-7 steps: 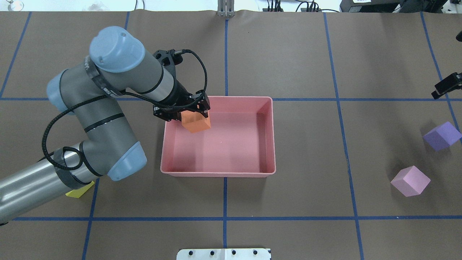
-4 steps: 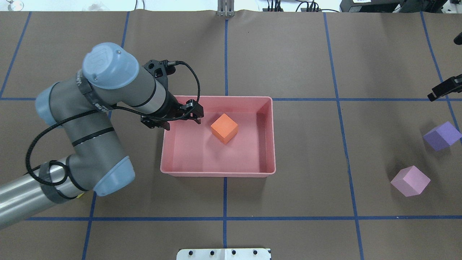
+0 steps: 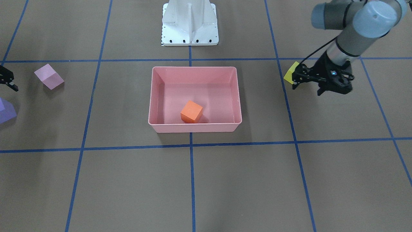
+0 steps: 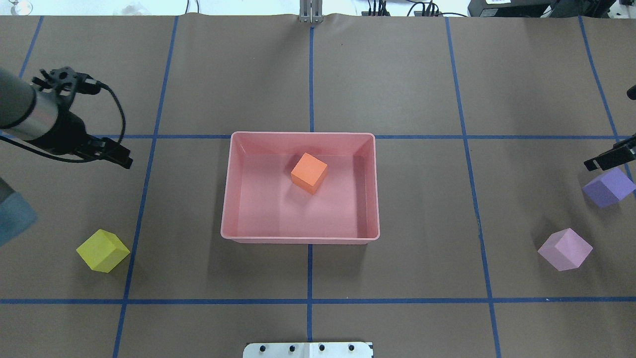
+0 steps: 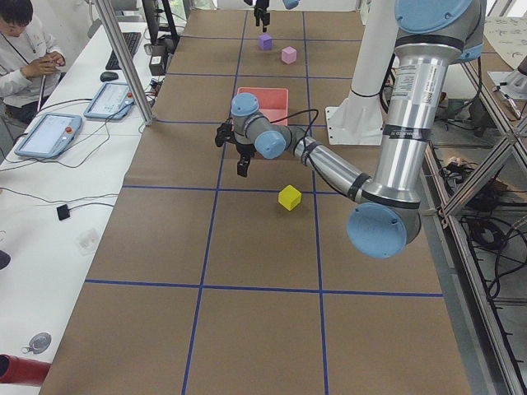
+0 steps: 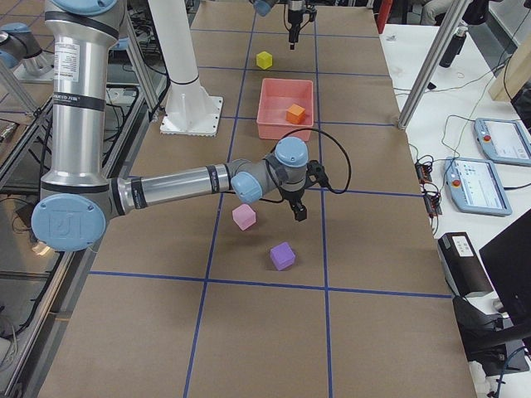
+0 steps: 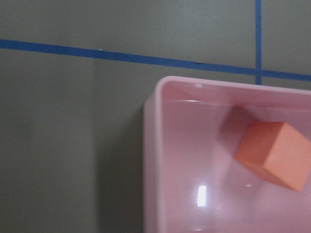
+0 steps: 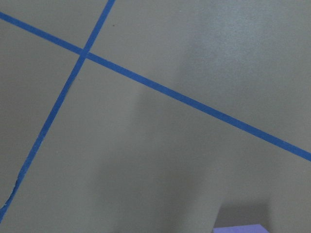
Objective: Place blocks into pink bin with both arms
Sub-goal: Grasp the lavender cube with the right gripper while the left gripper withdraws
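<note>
Orange block [image 4: 309,172] rests on the floor of the pink bin [image 4: 300,240], in the half far from the robot, one corner toward the far wall; alone in there. Yellow block [image 4: 103,250] sits on the table [image 4: 422,278] on the robot's left, well apart from the bin; purple block [image 4: 608,186] and light pink block [image 4: 565,249] on the right, near each other. Left gripper [image 3: 307,87] hovers beyond the yellow block, fingers spread, holding nothing; right gripper [image 4: 603,160] hangs close by the purple block at the frame edge, fingers spread.

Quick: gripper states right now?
Left gripper: jaws open, holding nothing.
Right gripper: jaws open, holding nothing.
</note>
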`<state>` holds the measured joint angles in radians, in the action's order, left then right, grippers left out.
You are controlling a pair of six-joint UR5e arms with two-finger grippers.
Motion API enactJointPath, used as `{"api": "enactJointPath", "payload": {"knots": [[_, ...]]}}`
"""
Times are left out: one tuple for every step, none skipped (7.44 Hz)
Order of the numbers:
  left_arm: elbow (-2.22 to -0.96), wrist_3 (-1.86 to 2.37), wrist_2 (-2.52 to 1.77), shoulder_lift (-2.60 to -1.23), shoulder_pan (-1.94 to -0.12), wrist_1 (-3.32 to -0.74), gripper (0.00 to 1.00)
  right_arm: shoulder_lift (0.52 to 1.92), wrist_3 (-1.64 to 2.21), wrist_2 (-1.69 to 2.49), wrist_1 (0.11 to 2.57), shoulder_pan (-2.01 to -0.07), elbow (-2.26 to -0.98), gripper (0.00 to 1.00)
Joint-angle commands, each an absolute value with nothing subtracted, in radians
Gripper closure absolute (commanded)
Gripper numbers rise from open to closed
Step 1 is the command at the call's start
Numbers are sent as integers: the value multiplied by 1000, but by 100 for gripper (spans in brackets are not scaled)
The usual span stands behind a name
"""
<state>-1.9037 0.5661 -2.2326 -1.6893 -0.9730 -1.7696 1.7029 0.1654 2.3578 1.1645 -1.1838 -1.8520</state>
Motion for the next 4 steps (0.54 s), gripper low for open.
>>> {"api": "enactJointPath", "payload": {"knots": [[-1763, 172, -2368, -1620, -1180, -1778, 0, 1816, 268, 2358, 949, -1090, -1864, 1], [-1687, 49, -2417, -1620, -1262, -1778, 0, 1865, 319, 2343, 863, -1041, -1865, 1], [-1659, 4, -2421, -1621, -1285, -1778, 0, 1900, 357, 2285, 815, -976, -1871, 1], [-1657, 3, -2421, -1620, -1285, -1779, 0, 1931, 423, 2204, 775, -901, -1893, 1]]}}
